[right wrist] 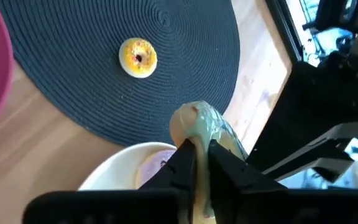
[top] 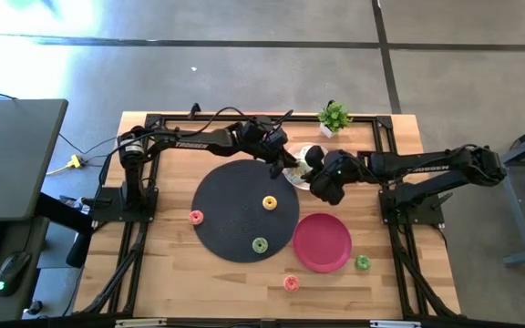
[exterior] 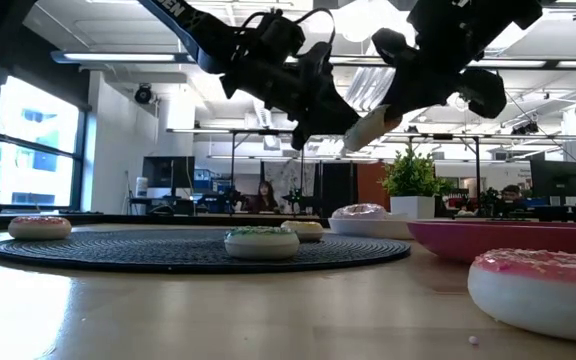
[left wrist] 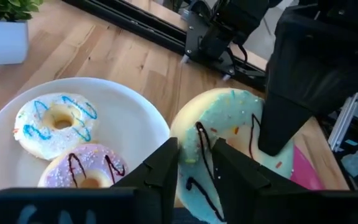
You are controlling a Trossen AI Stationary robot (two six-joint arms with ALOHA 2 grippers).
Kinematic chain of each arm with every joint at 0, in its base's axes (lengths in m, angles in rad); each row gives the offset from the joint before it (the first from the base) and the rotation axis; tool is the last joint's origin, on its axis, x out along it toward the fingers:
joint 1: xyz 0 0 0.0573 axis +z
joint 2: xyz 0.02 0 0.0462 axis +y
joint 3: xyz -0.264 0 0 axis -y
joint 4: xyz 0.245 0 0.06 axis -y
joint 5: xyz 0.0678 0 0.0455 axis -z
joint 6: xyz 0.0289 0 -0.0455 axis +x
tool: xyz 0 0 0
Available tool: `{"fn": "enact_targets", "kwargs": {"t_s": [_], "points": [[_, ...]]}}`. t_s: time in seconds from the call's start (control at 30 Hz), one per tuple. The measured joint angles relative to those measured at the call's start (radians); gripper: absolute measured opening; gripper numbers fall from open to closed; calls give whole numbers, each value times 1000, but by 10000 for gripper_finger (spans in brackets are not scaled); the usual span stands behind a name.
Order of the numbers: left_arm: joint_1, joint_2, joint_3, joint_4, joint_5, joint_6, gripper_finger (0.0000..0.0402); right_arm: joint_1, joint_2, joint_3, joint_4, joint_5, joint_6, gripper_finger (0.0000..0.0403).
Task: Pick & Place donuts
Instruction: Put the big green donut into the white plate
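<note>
Pale green donut, half hidden, clamped in both arms' jaws above the white plate.

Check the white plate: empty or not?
Not empty. The white plate holds a blue-drizzled donut and a lilac donut.

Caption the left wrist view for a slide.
Both grippers clamp one pale green donut beside the white plate holding two more donuts.

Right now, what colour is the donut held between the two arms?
Pale green donut with dark drizzle lines, clearest in left wrist view.
</note>
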Motion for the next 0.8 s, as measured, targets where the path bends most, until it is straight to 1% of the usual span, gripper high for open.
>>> {"fn": "enact_targets", "kwargs": {"t_s": [0.1, 0.17, 0.23, 0.3, 0.4, 0.5, 0.57, 0.63, 0.7, 0.8], "points": [[1, 0, 0, -4, 0, 11, 106, 2, 0, 0, -19, 0, 54, 29], [1, 0, 0, -4, -6, 53, 110, 2, 0, 0, -39, 0, 108, 28], [1, 0, 0, -7, -34, 101, 112, 2, 0, 0, -69, 11, 191, 24], [0, 0, 0, -18, -62, 149, 113, 2, 0, 0, -104, 52, 299, 19], [0, 0, 0, -48, -91, 178, 113, 0, 0, 0, -165, 149, 495, 17], [0, 0, 0, -82, -96, 176, 113, -1, 0, 0, -213, 236, 749, 22], [1, -7, -1, -90, -87, 174, 113, -1, 5, 0, -232, 287, 870, 26], [11, -34, -2, -111, -83, 175, 113, 1, 17, 0, -230, 347, 916, 27], [23, -70, 19, -157, -81, 200, 113, 2, 41, 0, -222, 396, 924, 24], [57, -137, 45, -305, -73, 251, 113, 2, 99, 0, -214, 415, 940, 16]]}}
